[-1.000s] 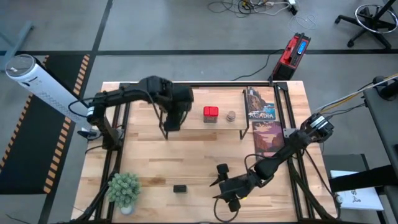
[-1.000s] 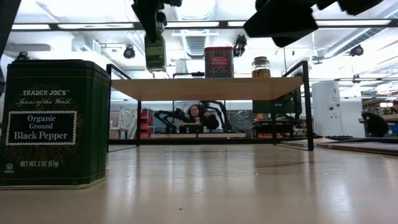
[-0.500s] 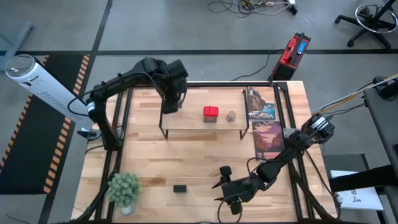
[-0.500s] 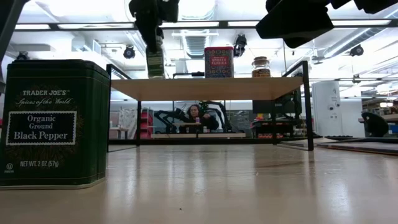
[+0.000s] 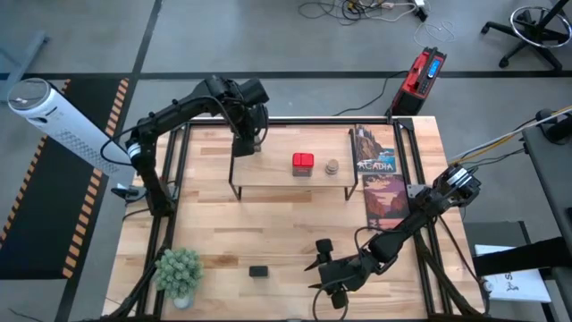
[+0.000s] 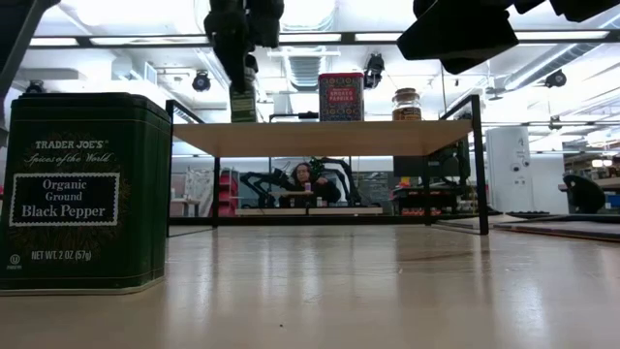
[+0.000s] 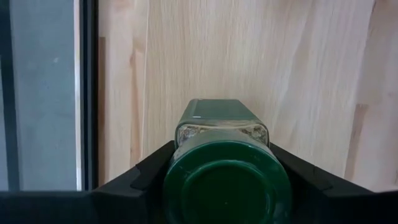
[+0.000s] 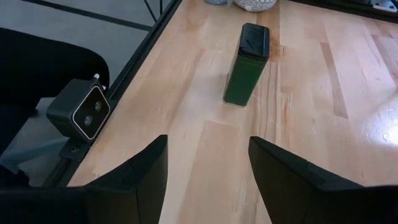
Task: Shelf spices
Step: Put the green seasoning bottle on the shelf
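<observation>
My left gripper (image 5: 245,145) is over the left end of the shelf (image 5: 290,179), shut on the green-capped jar (image 7: 222,127), which also shows as the jar (image 6: 242,105) in the low view. The red tin (image 5: 303,164) and the tan jar (image 5: 332,166) stand upright on the shelf board. The dark tin (image 5: 259,271) stands upright on the table near the near edge. My right gripper (image 5: 318,259) hangs open to the right of that tin (image 8: 247,65), fingers pointing at it without touching. My left gripper holds the green-capped jar just below its green cap (image 7: 227,183), pinched between the two fingers (image 7: 152,171) from above, pointing down. The jar is upright, its base level with the shelf board (image 6: 320,138); whether it rests on the board I cannot tell.
A potted plant (image 5: 180,271) stands at the near left corner. Two books (image 5: 377,174) lie to the right of the shelf. A camera box (image 8: 79,112) sits at the table's edge beside my right gripper. Bare table lies between the shelf and the dark tin.
My left gripper has carried the jar toward the table's far edge, along the shelf's left end, and lowered it until its base is level with the board. It has stayed shut on the jar.
</observation>
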Controlling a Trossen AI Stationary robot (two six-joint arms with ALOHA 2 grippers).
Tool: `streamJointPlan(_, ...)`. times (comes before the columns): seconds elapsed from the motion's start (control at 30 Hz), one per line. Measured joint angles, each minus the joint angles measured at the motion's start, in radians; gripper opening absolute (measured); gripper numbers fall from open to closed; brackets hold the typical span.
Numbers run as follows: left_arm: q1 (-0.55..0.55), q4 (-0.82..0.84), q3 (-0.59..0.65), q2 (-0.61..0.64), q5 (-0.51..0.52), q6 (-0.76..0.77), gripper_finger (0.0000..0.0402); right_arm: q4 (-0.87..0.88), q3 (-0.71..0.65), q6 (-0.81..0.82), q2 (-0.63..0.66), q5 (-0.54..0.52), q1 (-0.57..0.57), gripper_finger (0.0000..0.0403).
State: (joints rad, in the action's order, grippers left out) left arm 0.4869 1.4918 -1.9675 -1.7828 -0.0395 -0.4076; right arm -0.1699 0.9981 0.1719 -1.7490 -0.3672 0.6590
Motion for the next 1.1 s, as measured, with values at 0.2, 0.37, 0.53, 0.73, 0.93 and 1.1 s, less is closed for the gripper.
streamJointPlan(0.2,0.001,0.000,0.000,-0.020,0.000,-0.016,0.0197,0.000,0.000,0.000,-0.001,0.000,0.000,0.0199)
streamJointPlan(0.37,0.004,-0.006,0.000,-0.039,0.004,-0.033,0.0195,0.000,0.000,0.000,-0.001,0.000,0.000,0.0199)
streamJointPlan(0.53,0.013,-0.007,0.000,-0.049,0.006,-0.034,0.0197,0.000,0.000,0.000,-0.001,0.000,0.000,0.0199)
streamJointPlan(0.73,0.019,-0.007,0.000,-0.050,0.014,-0.034,0.0201,0.000,0.000,0.000,-0.001,0.000,0.000,0.0199)
streamJointPlan(0.93,0.019,-0.006,0.000,-0.050,0.032,-0.035,0.0225,0.000,0.000,0.000,-0.001,0.000,0.000,0.0199)
streamJointPlan(1.1,0.019,-0.006,0.000,-0.050,0.032,-0.031,0.0241,0.000,0.000,0.000,-0.001,0.000,0.000,0.0199)
